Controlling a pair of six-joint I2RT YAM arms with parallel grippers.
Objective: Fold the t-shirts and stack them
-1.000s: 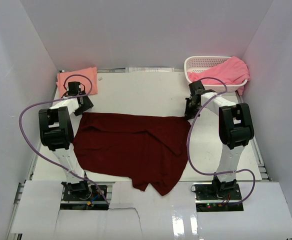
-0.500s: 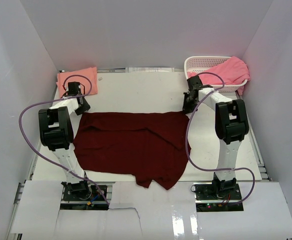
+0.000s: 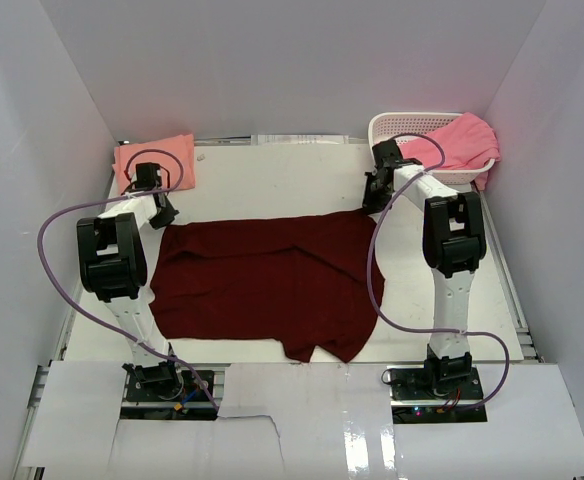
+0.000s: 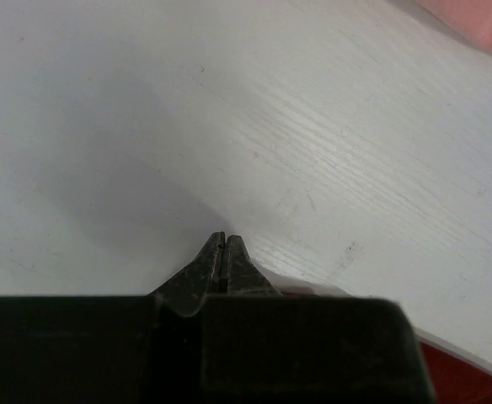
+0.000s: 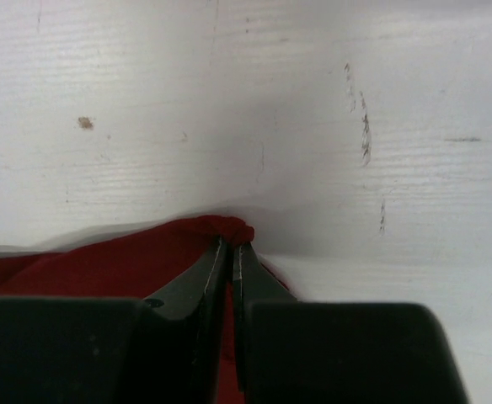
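Note:
The dark maroon t-shirt (image 3: pixel 262 280) lies spread across the middle of the table. My right gripper (image 3: pixel 372 205) (image 5: pixel 233 246) is shut on its back right corner, and a small bunch of maroon cloth (image 5: pixel 229 227) pokes out past the tips. My left gripper (image 3: pixel 162 215) (image 4: pixel 222 240) is shut at the shirt's back left corner. No cloth shows between its tips, only a strip of maroon (image 4: pixel 473 379) under its body. The salmon-peach t-shirt (image 3: pixel 153 162) lies folded at the back left. The brighter pink t-shirt (image 3: pixel 454 142) is heaped in the basket.
A white lattice basket (image 3: pixel 397 124) stands at the back right corner, close behind my right arm. White walls close in the table on three sides. Purple cables loop off both arms. Bare white tabletop (image 3: pixel 272 180) stretches behind the maroon shirt.
My right gripper has moved toward the back, dragging the maroon shirt's right corner with it, so the back edge lies straighter. The left gripper's jaws have closed at the left corner.

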